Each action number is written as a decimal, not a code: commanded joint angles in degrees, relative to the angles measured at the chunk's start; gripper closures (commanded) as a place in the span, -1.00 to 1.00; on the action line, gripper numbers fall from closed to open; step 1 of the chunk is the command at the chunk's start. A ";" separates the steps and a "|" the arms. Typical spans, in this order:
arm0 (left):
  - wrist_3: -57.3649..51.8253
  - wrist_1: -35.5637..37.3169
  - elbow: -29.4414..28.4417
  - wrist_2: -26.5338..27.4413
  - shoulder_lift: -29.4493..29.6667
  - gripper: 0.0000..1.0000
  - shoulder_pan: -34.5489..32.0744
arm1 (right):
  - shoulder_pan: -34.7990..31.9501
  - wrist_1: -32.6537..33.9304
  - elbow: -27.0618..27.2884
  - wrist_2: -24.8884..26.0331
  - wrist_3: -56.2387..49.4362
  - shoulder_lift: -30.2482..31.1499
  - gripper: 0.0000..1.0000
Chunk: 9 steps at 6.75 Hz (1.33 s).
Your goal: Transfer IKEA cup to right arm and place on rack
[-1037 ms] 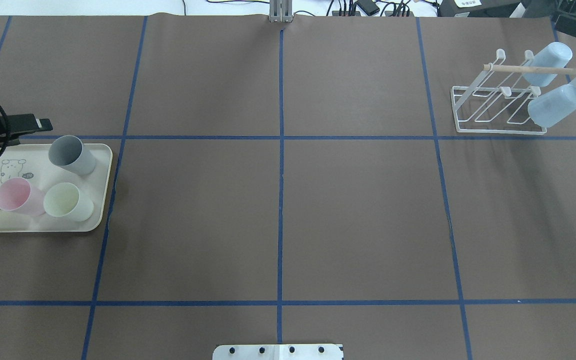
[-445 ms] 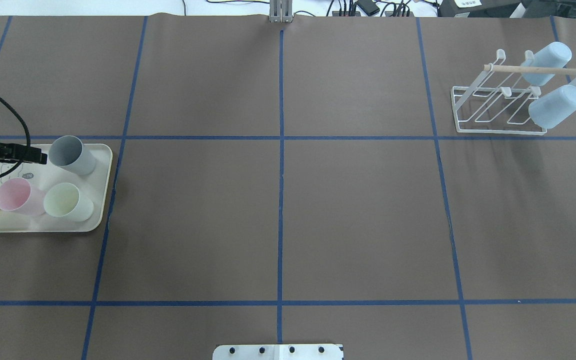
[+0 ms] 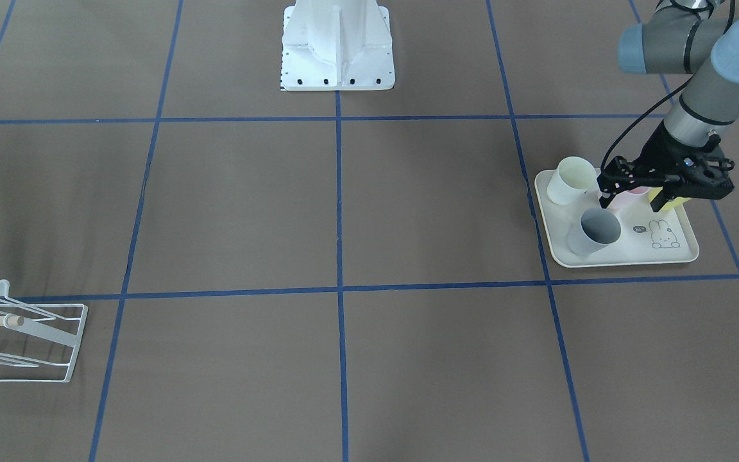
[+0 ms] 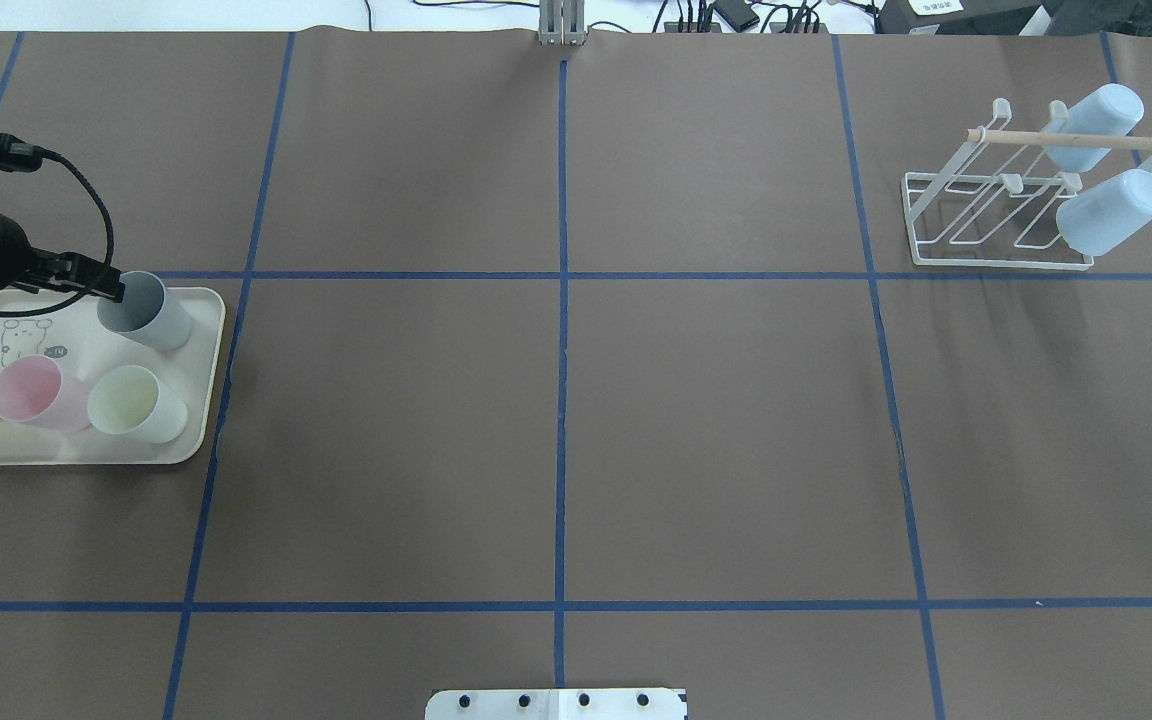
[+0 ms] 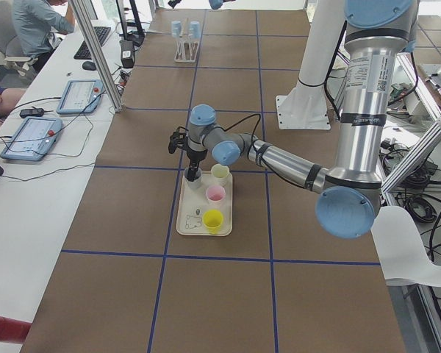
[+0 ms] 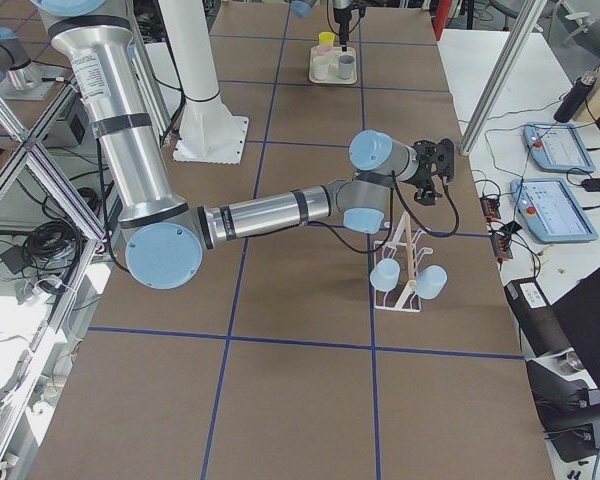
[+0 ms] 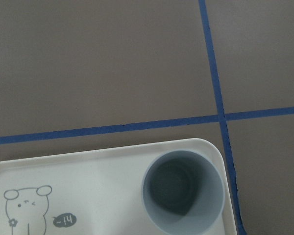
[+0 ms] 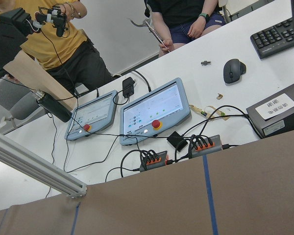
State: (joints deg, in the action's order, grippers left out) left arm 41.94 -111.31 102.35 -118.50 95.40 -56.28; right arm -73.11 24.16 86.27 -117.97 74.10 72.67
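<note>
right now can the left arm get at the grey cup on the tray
Probably yes. The left gripper hangs close by the rim of the grey cup, which stands upright in a corner of the tray; the pink cup and the pale cup stand apart from it, leaving the way free.

You're in a robotics lab: brown-paper tabletop (image 4: 716, 420) w/ blue tape grid (image 4: 562, 400), robot arms (image 6: 280, 210), white pedestal (image 3: 337, 45). Just beyond the right claw (image 6: 442, 168), white desk (image 8: 255, 54) w/ two teach pendants (image 8: 154, 113), USB hubs (image 8: 203, 145), keyboard (image 8: 279, 35), mouse (image 8: 233, 70); ppl (image 8: 63, 44) sit there.
</note>
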 commanded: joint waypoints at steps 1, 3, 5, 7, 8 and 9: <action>-0.89 -0.13 -4.44 -0.15 2.34 -0.95 0.03 | 0.77 -0.08 -0.31 -0.07 1.49 -1.30 -1.00; -1.33 -0.05 -4.79 -0.24 2.51 -0.76 0.03 | 1.39 -0.08 -0.40 -0.07 1.49 -1.30 -1.00; -1.33 -0.04 -6.19 -0.24 3.13 -0.64 0.29 | 1.83 -0.34 -0.49 0.02 1.49 -1.21 -1.00; -0.98 0.04 -6.64 -0.33 3.65 -0.33 0.47 | 2.01 -0.34 -0.49 -0.07 1.49 -1.21 -1.00; -0.89 0.04 -7.51 -0.33 4.27 -0.33 0.56 | 2.01 -0.34 -0.49 -0.07 1.49 -1.12 -1.00; -0.89 0.04 -7.78 -0.76 4.79 -0.33 0.99 | 2.18 -0.34 -0.49 0.02 1.49 -1.21 -1.00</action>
State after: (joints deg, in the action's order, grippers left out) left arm 41.00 -111.27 95.09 -118.93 99.56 -55.65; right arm -71.08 23.82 85.78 -118.02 75.59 71.50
